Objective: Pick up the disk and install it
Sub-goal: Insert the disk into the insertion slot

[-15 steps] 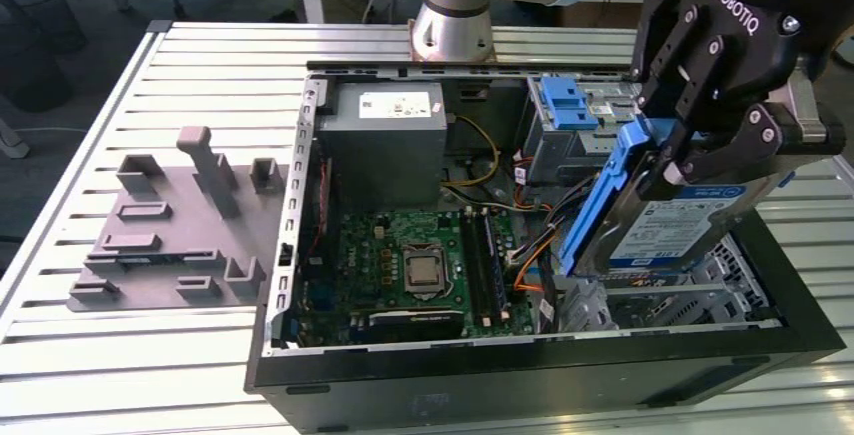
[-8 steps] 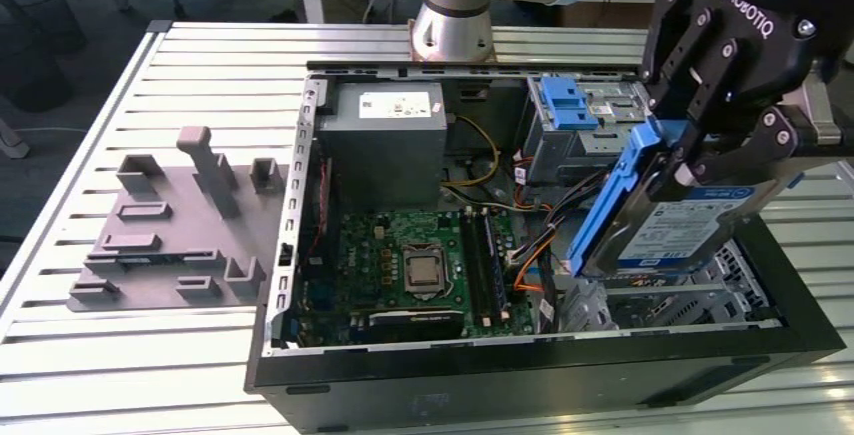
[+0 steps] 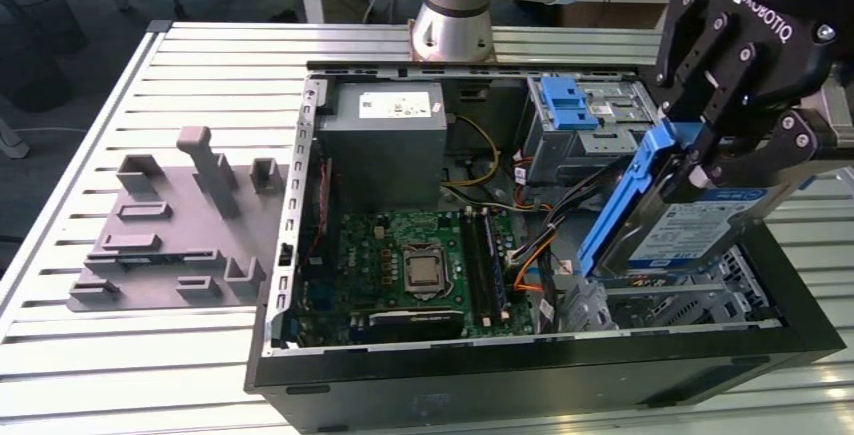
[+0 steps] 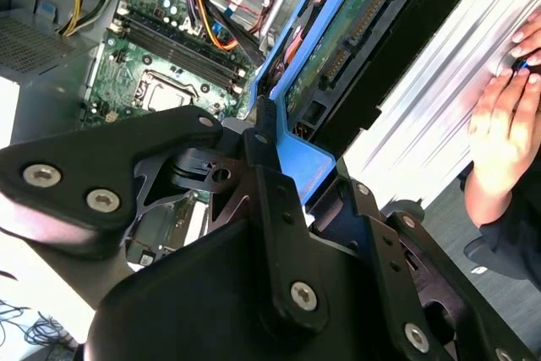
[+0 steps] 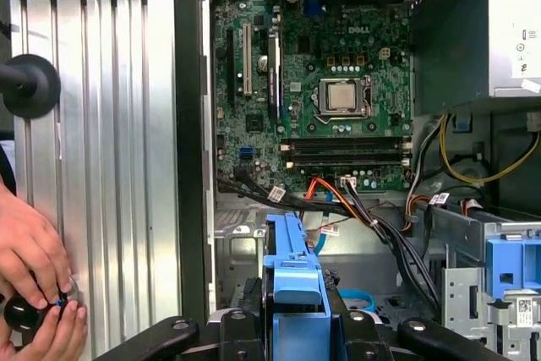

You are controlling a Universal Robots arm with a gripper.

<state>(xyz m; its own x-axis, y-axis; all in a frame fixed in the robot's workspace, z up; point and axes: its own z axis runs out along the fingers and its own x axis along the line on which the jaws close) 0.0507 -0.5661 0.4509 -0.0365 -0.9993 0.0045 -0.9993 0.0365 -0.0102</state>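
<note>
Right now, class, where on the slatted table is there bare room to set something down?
Slatted metal table is bare around the grey moulded fixture. Crowded: open black computer case, where gripper holds blue-railed silver disk.

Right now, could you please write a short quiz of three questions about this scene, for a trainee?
1. True or false: the gripper is shut on the disk, which stands on edge at the open computer case.
2. Where does the grey fixture lie?
A. inside the case
B. on the table, at the exterior view's left of the case
C. on top of the disk
3. In the first wrist view, what rests on the slatted table beside the case?

Key: 1 true; 2 B; 3 a person's hands.
</note>
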